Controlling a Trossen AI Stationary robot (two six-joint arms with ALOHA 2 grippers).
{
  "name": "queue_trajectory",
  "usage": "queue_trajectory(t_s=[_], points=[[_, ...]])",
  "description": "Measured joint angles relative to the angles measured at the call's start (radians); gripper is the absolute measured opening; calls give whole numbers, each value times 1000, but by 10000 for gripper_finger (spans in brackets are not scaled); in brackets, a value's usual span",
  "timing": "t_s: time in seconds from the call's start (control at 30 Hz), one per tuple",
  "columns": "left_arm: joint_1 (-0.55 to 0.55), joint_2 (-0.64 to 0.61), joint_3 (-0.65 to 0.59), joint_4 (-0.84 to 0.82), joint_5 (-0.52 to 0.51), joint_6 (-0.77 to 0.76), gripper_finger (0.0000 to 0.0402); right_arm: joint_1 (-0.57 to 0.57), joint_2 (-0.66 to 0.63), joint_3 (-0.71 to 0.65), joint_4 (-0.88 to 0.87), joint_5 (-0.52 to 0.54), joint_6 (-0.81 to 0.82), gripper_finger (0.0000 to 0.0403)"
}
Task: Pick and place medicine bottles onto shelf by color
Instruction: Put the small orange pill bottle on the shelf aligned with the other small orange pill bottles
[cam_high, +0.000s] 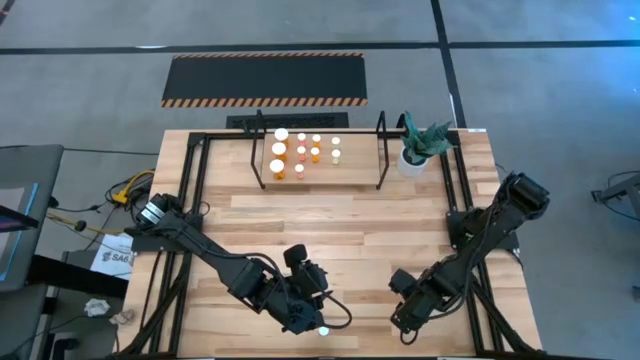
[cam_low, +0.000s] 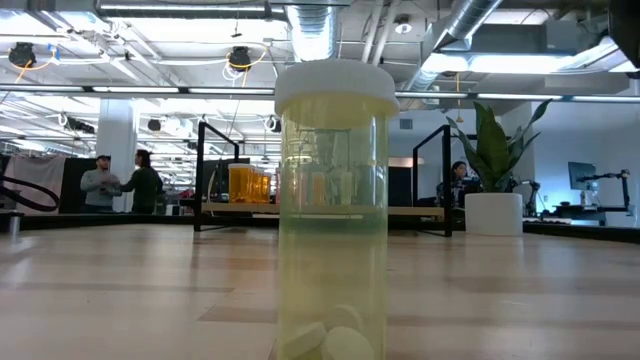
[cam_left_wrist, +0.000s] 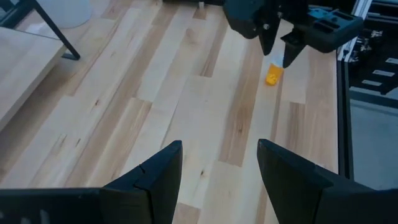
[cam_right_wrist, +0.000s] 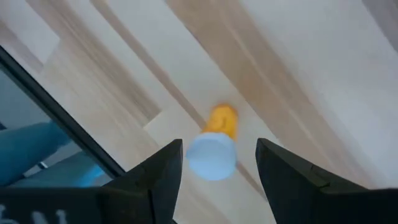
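Note:
A small orange medicine bottle (cam_right_wrist: 219, 127) with a white cap stands upright on the table near its front right. My right gripper (cam_right_wrist: 217, 165) points down over it, open. One finger stands on each side of the cap, with gaps showing. The left wrist view shows the same bottle (cam_left_wrist: 273, 74) under my right gripper (cam_left_wrist: 278, 53). My left gripper (cam_left_wrist: 219, 168) hangs open above the table's front middle, with nothing between its fingers. A pale bottle (cam_low: 335, 210) with a white cap (cam_high: 323, 330) stands by the front edge. The shelf (cam_high: 320, 150) at the back holds several bottles.
A white pot with a green plant (cam_high: 420, 145) stands right of the shelf. A black frame rail (cam_high: 470, 250) runs along the table's right side behind my right arm. Bare wood lies between the shelf and both grippers. People stand in the room beyond the table (cam_low: 120, 185).

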Motion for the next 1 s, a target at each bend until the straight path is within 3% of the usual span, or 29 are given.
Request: queue_trajectory(t_s=[0.27,0.63,0.83,1.0], points=[[0,0,0,-12,1,1,196,0,41,0,7,-8,-19,213],[0,-1,0,-50,4,-12,196,-1,34,0,13,-16,-42,115],[0,-44,-1,-147,-1,-62,196,-58,30,44,-23,-22,-110,134],[-1,-72,-1,-255,-5,-103,196,-185,30,88,-57,4,-261,149]])
